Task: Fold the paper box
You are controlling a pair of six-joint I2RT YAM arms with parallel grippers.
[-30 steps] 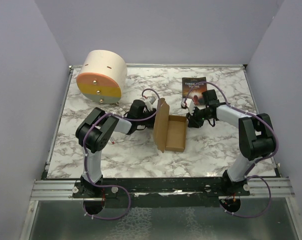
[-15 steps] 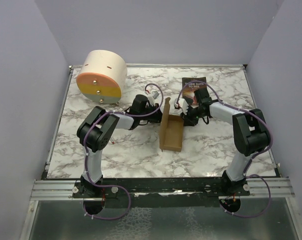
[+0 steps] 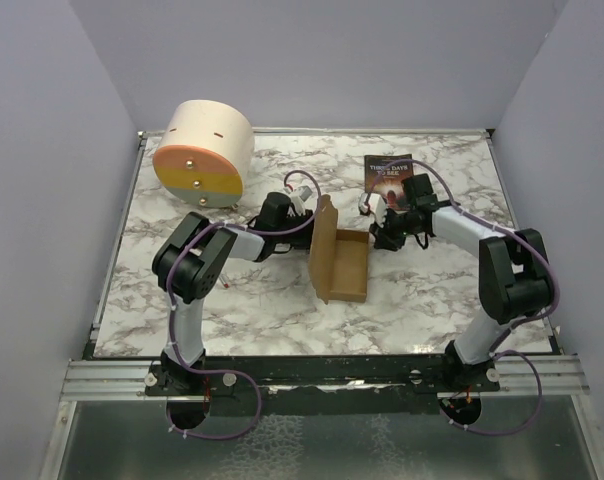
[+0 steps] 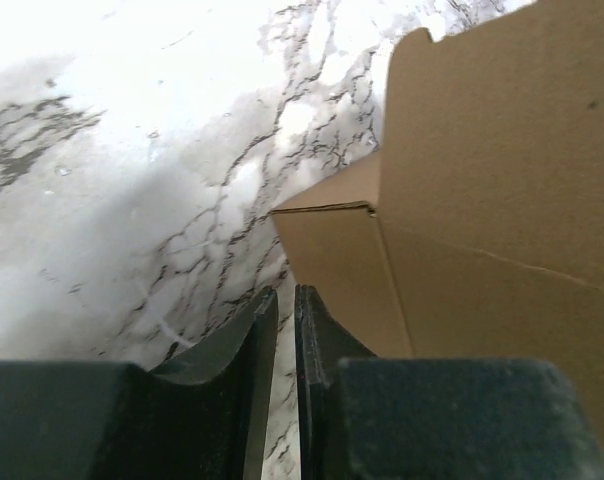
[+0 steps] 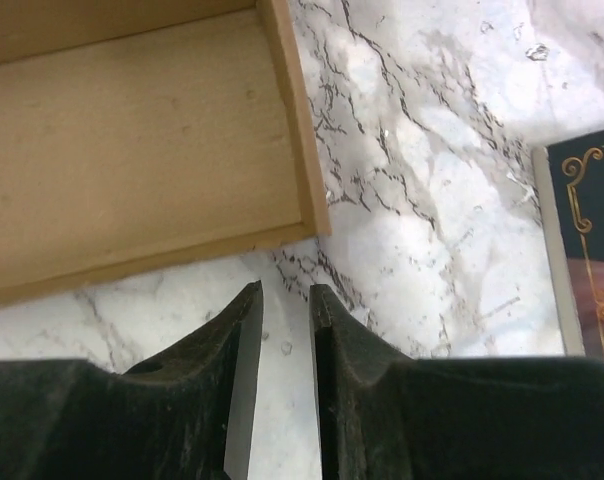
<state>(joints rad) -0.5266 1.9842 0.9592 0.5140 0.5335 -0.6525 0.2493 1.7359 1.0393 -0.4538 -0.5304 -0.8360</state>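
The paper box (image 3: 348, 266) is a brown cardboard tray in the middle of the table, with its lid panel (image 3: 323, 243) standing up along the left side and leaning left. My left gripper (image 3: 304, 217) is shut and empty just left of the lid; in the left wrist view its tips (image 4: 285, 300) sit below the box's corner (image 4: 462, 220). My right gripper (image 3: 374, 233) is partly open and empty beside the box's far right corner. In the right wrist view its tips (image 5: 285, 295) hover over bare marble just outside the tray wall (image 5: 132, 130).
A dark paperback book (image 3: 388, 173) lies at the back right, close behind the right gripper, and shows in the right wrist view (image 5: 582, 250). A big cream cylinder with an orange-yellow face (image 3: 202, 152) stands at the back left. Purple walls enclose the marble table (image 3: 232, 310).
Half a second ago the lid stood nearly upright over the tray. It has swung back to the left, and both grippers have drawn slightly away from the box.
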